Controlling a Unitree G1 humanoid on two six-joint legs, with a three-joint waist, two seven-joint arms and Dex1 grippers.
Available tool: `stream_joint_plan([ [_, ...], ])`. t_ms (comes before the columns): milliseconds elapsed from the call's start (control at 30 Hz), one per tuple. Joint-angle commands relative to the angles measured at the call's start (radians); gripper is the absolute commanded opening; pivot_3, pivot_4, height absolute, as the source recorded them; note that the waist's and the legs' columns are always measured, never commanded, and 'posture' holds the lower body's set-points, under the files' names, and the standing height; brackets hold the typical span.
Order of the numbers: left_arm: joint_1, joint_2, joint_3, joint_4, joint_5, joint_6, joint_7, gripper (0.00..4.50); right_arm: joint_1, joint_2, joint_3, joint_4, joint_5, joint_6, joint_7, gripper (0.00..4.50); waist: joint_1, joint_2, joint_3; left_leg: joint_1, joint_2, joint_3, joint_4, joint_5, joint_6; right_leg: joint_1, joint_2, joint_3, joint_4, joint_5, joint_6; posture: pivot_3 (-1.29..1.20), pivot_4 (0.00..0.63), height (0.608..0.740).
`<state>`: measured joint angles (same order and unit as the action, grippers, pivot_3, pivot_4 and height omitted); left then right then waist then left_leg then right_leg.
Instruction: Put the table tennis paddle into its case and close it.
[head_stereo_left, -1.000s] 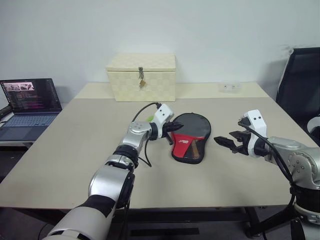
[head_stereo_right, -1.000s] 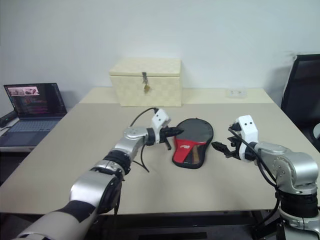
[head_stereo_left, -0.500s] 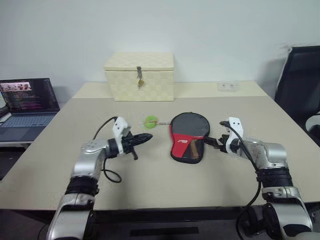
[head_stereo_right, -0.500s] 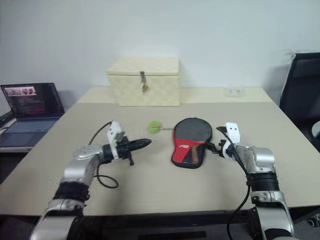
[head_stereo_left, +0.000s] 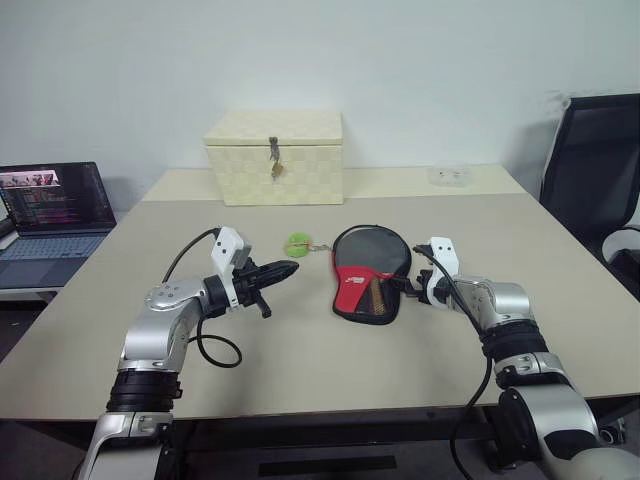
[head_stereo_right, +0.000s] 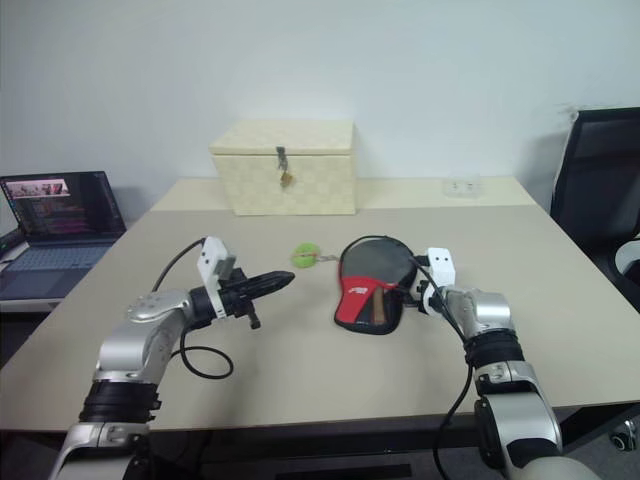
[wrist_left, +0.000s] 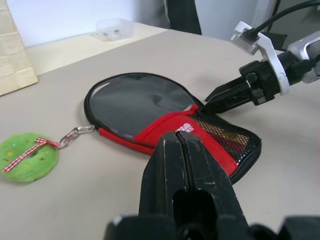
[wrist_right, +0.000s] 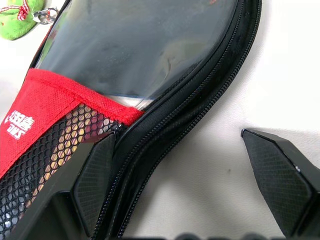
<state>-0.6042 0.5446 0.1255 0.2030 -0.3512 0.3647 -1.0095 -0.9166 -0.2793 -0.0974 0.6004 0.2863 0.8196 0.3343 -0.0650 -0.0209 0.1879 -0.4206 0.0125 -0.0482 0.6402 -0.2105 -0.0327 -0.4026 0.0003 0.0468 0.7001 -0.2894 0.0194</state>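
Note:
The case (head_stereo_left: 366, 262), a flat black pouch with a red panel and a mesh pocket, lies mid-table. Its green charm (head_stereo_left: 298, 243) rests on the table to its left, hooked on by a small chain. A light wooden handle of the table tennis paddle (wrist_right: 55, 162) shows through the mesh; the blade is hidden inside. My right gripper (head_stereo_left: 408, 287) is open at the case's right edge. One finger (wrist_right: 97, 182) sits over the mesh and the other (wrist_right: 280, 177) over bare table, with the zipper line between them. My left gripper (head_stereo_left: 286, 270) is shut on nothing, hovering left of the case and pointing at it.
A cream latched box (head_stereo_left: 275, 157) stands at the back of the table (head_stereo_left: 300, 360), with a small clear container (head_stereo_left: 447, 176) to its right. An open laptop (head_stereo_left: 50, 210) sits on a side desk at the left. A black chair (head_stereo_left: 592, 150) stands beyond the right edge.
My left gripper drew back leftward off the case, still shut, leaving the green charm uncovered. My right gripper came in and down to the case's right edge. The camera view shifted slightly.

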Motion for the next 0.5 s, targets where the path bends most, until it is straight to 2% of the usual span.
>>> stream_joint_plan([
  [33,0.004,0.027,0.026,-0.047,-0.025,0.0,0.01,0.01,-0.017,-0.045,-0.041,-0.069,0.015,0.018,0.013,4.4,0.003,0.0,0.0,0.0,0.0,0.0,0.0,0.0,0.0,0.0,0.0,0.0,0.0,0.0,0.0,0.0,0.15,0.74],
  [233,0.016,0.041,0.032,-0.047,-0.044,0.008,0.014,0.01,0.009,-0.009,-0.11,-0.189,0.092,0.131,-0.017,4.4,0.007,0.0,0.0,-0.002,0.0,-0.001,-0.001,0.0,0.0,-0.001,-0.001,-0.001,-0.001,0.0,0.0,0.0,0.15,0.74],
  [500,0.001,0.053,0.023,-0.026,-0.048,0.006,0.012,0.01,0.057,0.059,-0.05,-0.203,0.04,0.094,-0.052,4.4,0.009,0.0,0.0,-0.002,-0.001,-0.001,-0.001,0.0,0.0,-0.001,-0.001,-0.001,-0.002,0.0,0.0,0.0,0.15,0.74],
])
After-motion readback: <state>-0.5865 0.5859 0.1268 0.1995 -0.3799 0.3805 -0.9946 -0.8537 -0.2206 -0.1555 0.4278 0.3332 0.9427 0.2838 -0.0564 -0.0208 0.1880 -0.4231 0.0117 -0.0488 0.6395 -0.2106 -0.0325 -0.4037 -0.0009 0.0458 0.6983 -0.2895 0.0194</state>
